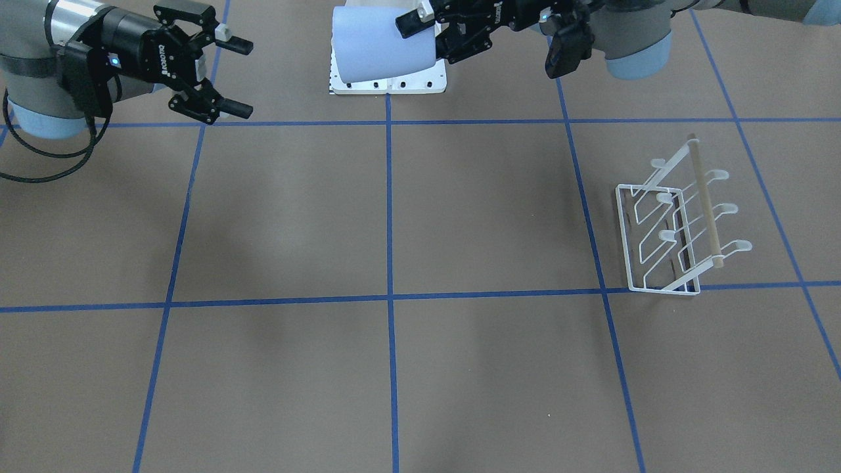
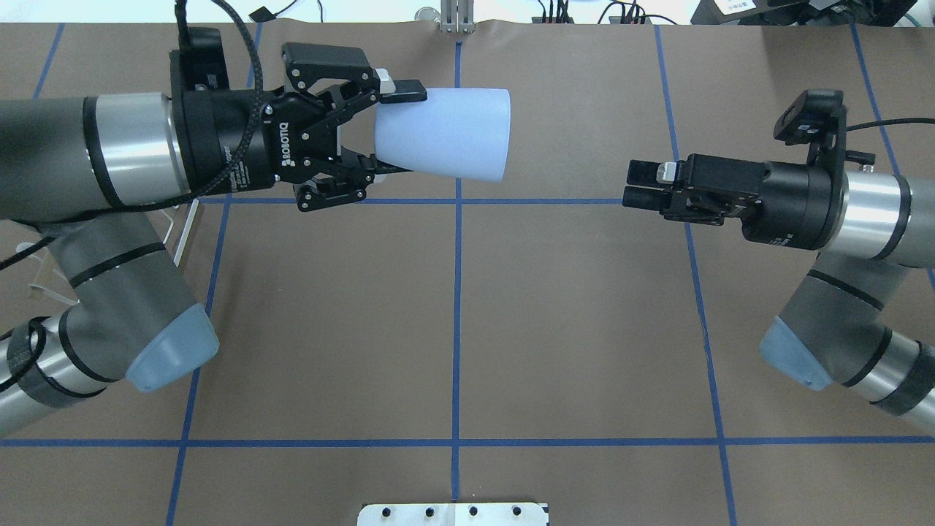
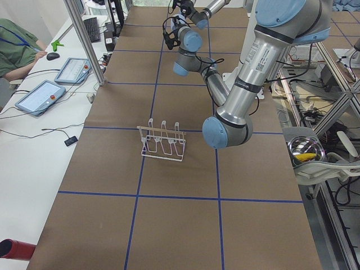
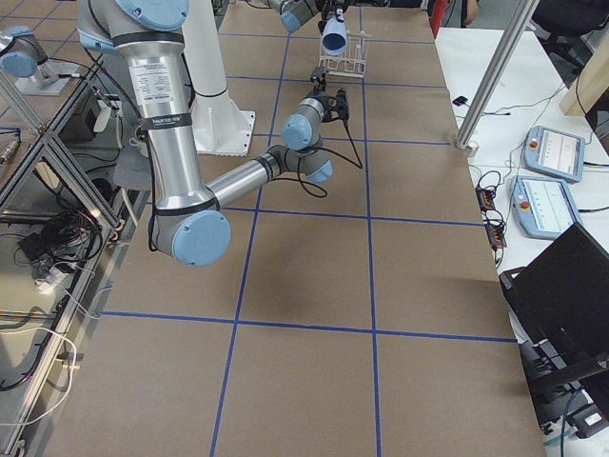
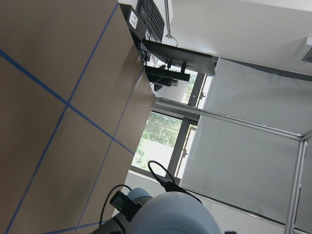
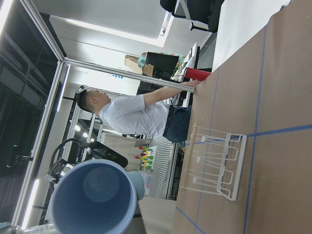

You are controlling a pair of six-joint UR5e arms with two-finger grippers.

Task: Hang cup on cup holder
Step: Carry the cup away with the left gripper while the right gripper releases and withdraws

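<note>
The left fingers (image 2: 405, 91) are closed part-way on the narrow base end of the cup (image 2: 453, 135), one finger on each side. They hold it lying level in the air above the bench (image 2: 584, 329), with its wider, open mouth turned toward the robot's right side. The right fingers (image 2: 643, 183) are spread wide with nothing between them, as the front-facing view shows. They hang above the bench and point toward the cup's mouth, with a clear gap between the two. The right wrist view looks straight into the cup's hollow inside. The cup holder (image 1: 680, 226) stands on the bench on the robot's left side, well apart from the cup, and the foot of its frame rests on a blue tape line (image 1: 499, 295). Its wooden rod (image 1: 703, 197) runs along the top, and prongs with rounded tips stick out on both sides of it. In the front-facing view the cup shows in front of the white base plate (image 1: 420, 82) at the robot's edge of the bench.
</note>
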